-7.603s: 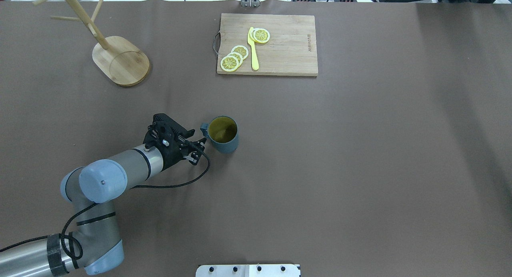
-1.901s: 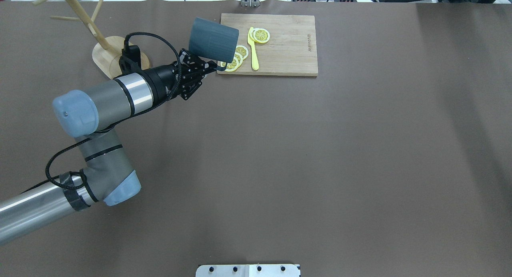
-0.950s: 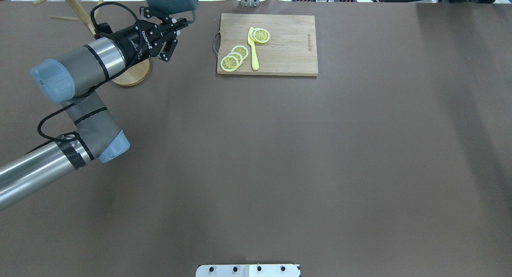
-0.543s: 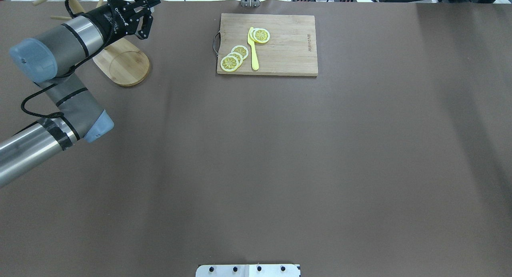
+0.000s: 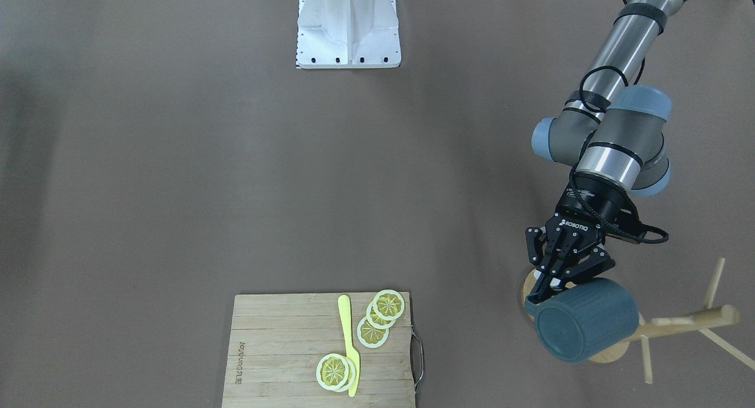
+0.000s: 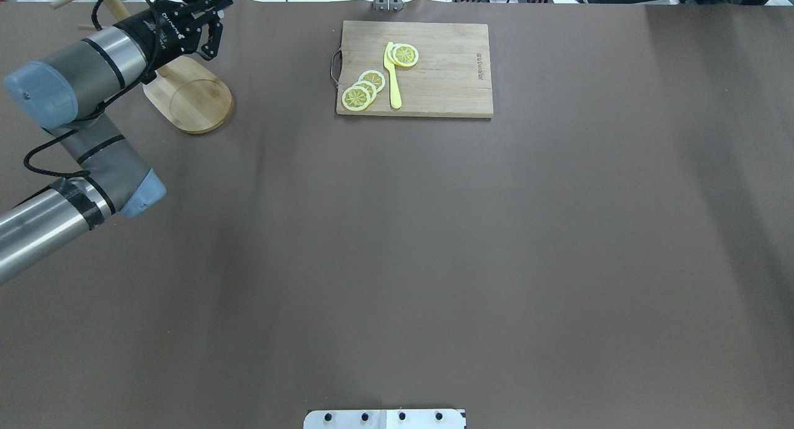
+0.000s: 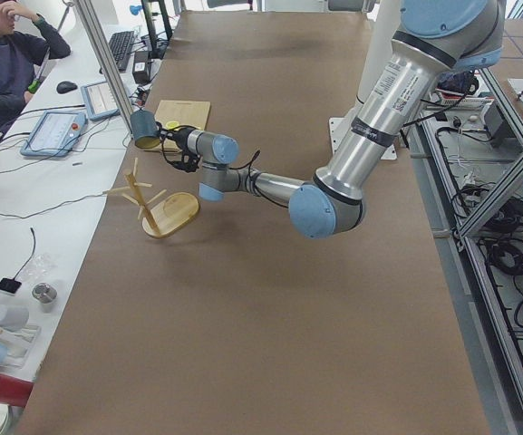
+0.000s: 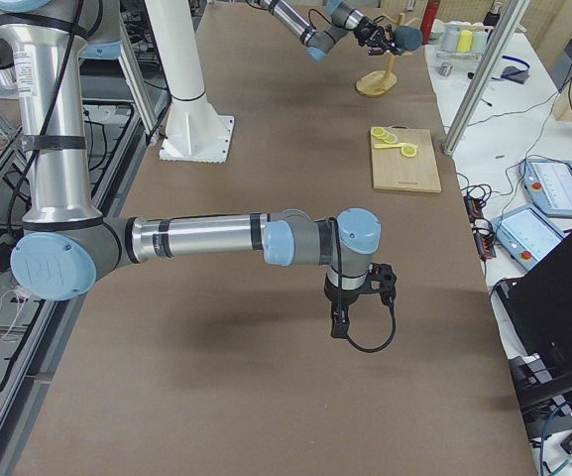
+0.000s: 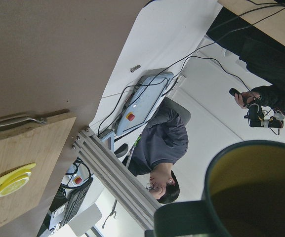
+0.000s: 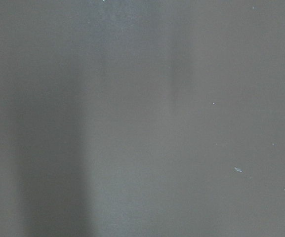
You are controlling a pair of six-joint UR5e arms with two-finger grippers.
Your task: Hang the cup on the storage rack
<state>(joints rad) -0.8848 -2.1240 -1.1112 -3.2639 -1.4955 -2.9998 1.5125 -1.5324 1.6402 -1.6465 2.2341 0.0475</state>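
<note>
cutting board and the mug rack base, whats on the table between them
Nothing; the overhead view shows only bare table between the cutting board and the rack base.

"ROBOTIQ" stands in white on the left gripper [image 5: 545, 287]. The board [image 5: 283, 337] bears a burnt-in mark along one edge, too small to read.

You're in what looks like a robotics lab: two industrial arms [image 8: 196, 238] work over a long brown-covered table [image 6: 434, 261], with a white pedestal [image 5: 348, 28] and aluminium framing [image 7: 506, 118] alongside. Beside the table, a person [image 7: 7, 45] sits at a white desk [image 7: 16, 181] holding a keyboard [image 7: 119, 50] and a red-button control box [image 7: 54, 133].
</note>
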